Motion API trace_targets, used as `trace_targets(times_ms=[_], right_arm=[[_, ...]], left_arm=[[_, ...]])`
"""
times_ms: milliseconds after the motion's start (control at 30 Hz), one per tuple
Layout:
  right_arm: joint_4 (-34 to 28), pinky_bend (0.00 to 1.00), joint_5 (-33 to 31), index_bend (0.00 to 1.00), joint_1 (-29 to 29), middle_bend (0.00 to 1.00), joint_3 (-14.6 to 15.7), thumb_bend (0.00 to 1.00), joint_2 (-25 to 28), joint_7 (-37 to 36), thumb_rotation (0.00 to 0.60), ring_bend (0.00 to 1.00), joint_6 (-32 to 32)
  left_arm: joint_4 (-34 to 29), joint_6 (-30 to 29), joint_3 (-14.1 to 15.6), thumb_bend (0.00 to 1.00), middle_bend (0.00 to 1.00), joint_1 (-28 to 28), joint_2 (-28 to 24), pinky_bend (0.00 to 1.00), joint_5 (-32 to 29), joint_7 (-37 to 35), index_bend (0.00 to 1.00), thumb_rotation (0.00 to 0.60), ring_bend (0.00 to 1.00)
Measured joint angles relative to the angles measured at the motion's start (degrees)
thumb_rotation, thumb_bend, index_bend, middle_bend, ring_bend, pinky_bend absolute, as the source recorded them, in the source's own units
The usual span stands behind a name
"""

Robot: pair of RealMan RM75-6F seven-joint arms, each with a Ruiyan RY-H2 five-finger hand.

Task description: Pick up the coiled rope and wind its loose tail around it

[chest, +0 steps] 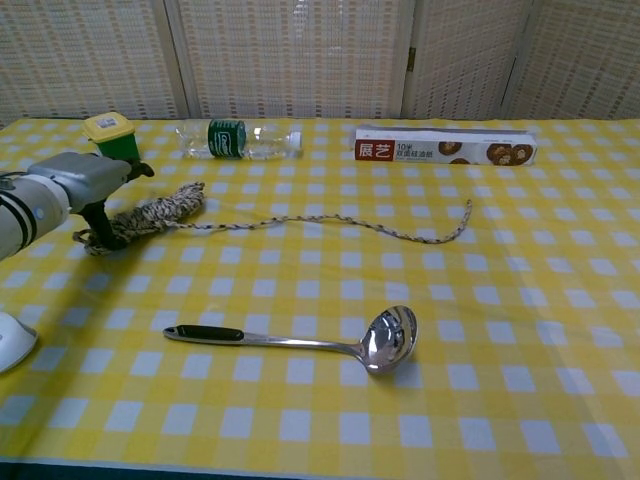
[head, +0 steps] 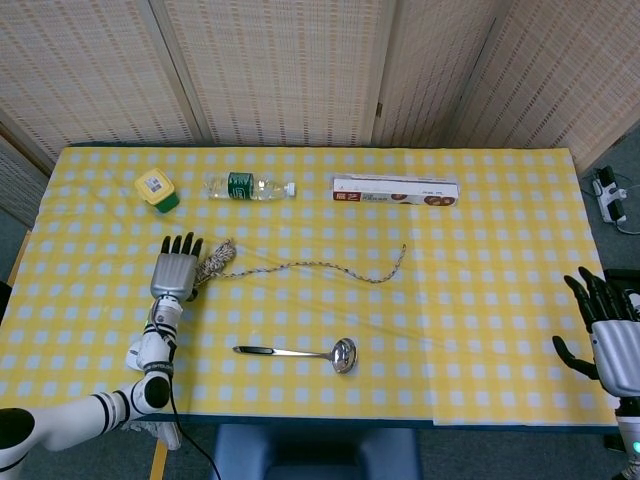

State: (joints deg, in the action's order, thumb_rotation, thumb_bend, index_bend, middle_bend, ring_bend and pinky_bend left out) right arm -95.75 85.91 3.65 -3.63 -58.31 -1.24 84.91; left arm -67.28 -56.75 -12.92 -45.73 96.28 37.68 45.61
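Your table (head: 500,330) carries, along its far edge, a long box (head: 395,189), a water bottle (head: 247,186) and a small green-and-yellow jar (head: 157,189). Your left hand (chest: 85,185) touches the coiled rope (chest: 150,213) near the table's left edge, and its loose tail (chest: 340,221) trails toward the middle. Your right hand (head: 608,332) hangs off the right edge, fingers spread, holding nothing. A ladle (chest: 310,342) lies near the front edge.

Left robot hand (head: 175,272) touching coiled rope (head: 214,260); loose tail (head: 330,266) trails right; right robot hand (head: 606,335) spread.
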Motion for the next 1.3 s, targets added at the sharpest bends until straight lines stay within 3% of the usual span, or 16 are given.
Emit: trace_targets(times_ms=[233, 633, 833, 1100, 1300], right_arm=[[0.3, 0.00, 0.1, 0.00, 0.0, 0.00, 0.1, 0.38, -0.4, -0.3, 0.589, 0.03, -0.1], [0.9, 0.00, -0.3, 0.00, -0.3, 0.00, 0.2, 0.38, -0.5, -1.0, 0.590, 0.03, -0.1], [1.1, 0.00, -0.5, 0.00, -0.2, 0.00, 0.2, 0.38, -0.5, -1.1, 0.589, 0.04, -0.4], [1.1, 0.00, -0.6, 0.00, 0.0, 0.00, 0.1, 0.38, -0.5, -1.1, 0.589, 0.05, -0.9], [0.9, 0.00, -0.1, 0.00, 0.9, 0.00, 0.1, 0.38, -0.4, -1.1, 0.589, 0.06, -2.1]], left_arm=[[0.7, 2.3, -0.8, 0.25, 0.27, 0.9, -0.4, 0.29, 1.3, -7.1, 0.31, 0.600, 0.28], [5.7, 4.6, -1.9, 0.26, 0.37, 1.2, 2.0, 0.41, 3.5, -14.0, 0.42, 0.600, 0.39], [7.0, 4.3, -2.0, 0.34, 0.47, 1.4, 2.7, 0.48, 4.8, -16.3, 0.51, 0.600, 0.48], [8.4, 5.0, -1.8, 0.46, 0.54, 2.1, 2.9, 0.60, 7.6, -19.9, 0.59, 0.600, 0.54], [8.3, 4.0, -1.3, 0.50, 0.59, 3.0, 2.5, 0.69, 12.5, -24.4, 0.63, 0.600, 0.59]])
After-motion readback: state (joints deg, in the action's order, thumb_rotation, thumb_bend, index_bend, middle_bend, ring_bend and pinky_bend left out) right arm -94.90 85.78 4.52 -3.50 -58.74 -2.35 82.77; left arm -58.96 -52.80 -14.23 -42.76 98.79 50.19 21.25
